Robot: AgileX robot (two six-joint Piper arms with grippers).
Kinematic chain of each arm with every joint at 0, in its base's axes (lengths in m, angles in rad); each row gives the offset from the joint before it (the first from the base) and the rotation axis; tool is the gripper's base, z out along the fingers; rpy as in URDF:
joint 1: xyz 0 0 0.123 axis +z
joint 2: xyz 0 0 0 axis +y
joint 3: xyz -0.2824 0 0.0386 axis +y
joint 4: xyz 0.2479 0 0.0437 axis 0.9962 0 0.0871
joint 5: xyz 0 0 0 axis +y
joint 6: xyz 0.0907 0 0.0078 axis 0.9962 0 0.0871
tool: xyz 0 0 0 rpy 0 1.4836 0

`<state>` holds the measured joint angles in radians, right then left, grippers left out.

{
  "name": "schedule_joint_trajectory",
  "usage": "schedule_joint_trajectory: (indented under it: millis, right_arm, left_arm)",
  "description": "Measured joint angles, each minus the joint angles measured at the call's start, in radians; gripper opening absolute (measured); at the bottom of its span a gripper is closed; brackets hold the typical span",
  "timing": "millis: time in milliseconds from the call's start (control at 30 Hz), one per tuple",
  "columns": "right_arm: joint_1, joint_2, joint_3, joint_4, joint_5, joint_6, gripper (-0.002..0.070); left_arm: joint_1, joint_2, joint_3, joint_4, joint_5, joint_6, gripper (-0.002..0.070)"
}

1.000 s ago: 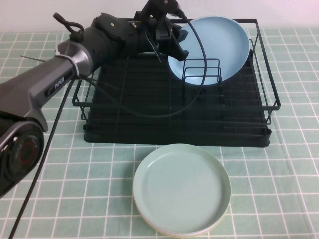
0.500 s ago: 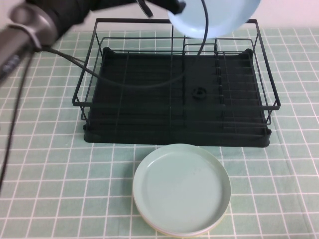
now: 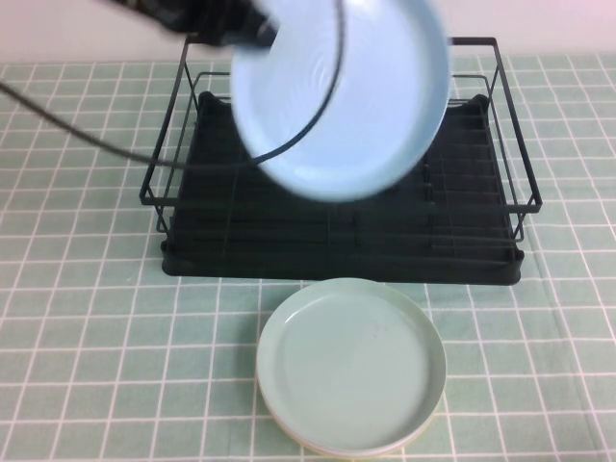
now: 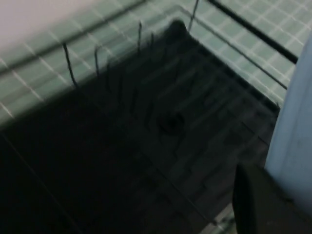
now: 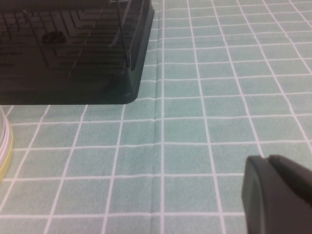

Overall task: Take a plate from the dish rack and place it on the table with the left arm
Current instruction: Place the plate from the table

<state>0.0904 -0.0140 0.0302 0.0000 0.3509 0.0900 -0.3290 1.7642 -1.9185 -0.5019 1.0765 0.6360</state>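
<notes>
Plate [image 3: 342,96]: sky-blue, held in the air above the dish rack [image 3: 337,226], clear of its wire rim, tilted with its face toward the camera. Left hand [image 3: 252,27]: at the upper left of the high view, clamped on the plate's left edge. Black cable [image 3: 318,115] hangs across the plate. Mint-green plate [image 3: 351,366]: flat on the surface [image 3: 87,366], just before the rack. Open surface lies left and right of it. Right hand [image 5: 275,195]: low over bare surface beside the rack's corner; shut on nothing.
</notes>
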Motion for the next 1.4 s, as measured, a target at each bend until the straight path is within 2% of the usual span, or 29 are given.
schedule_joint_trajectory:
  millis: [133, 233, 333, 500, 633, 867, 1133, 1400]
  right_arm:
    - [0.0, 0.0, 0.0, 0.0, 0.0, 0.0, -0.0018]
    - [0.0, 0.0, 0.0, 0.0, 0.0, 0.0, -0.0018]
    - [0.0, 0.0, 0.0, 0.0, 0.0, 0.0, -0.0018]
    - [0.0, 0.0, 0.0, 0.0, 0.0, 0.0, -0.0018]
    - [0.0, 0.0, 0.0, 0.0, 0.0, 0.0, -0.0018]
    - [0.0, 0.0, 0.0, 0.0, 0.0, 0.0, -0.0018]
    - [0.0, 0.0, 0.0, 0.0, 0.0, 0.0, -0.0018]
    - [0.0, 0.0, 0.0, 0.0, 0.0, 0.0, -0.0018]
  left_arm:
    - [0.081, -0.03, 0.241, -0.217, 0.058, 0.039, 0.0037]
    - [0.082, -0.091, 0.486, -0.315, 0.021, 0.099, 0.0037]
    - [0.08, -0.17, 0.738, -0.357, -0.038, 0.152, 0.0037]
    - [0.08, -0.227, 0.943, -0.464, -0.099, 0.256, 0.0037]
    - [0.08, -0.213, 0.965, -0.545, -0.104, 0.342, 0.0037]
    - [0.075, -0.176, 0.965, -0.582, -0.145, 0.426, 0.0036]
    - [-0.005, -0.117, 0.965, -0.591, -0.242, 0.462, 0.0036]
    - [-0.009, -0.109, 0.965, -0.595, -0.321, 0.466, 0.0037]
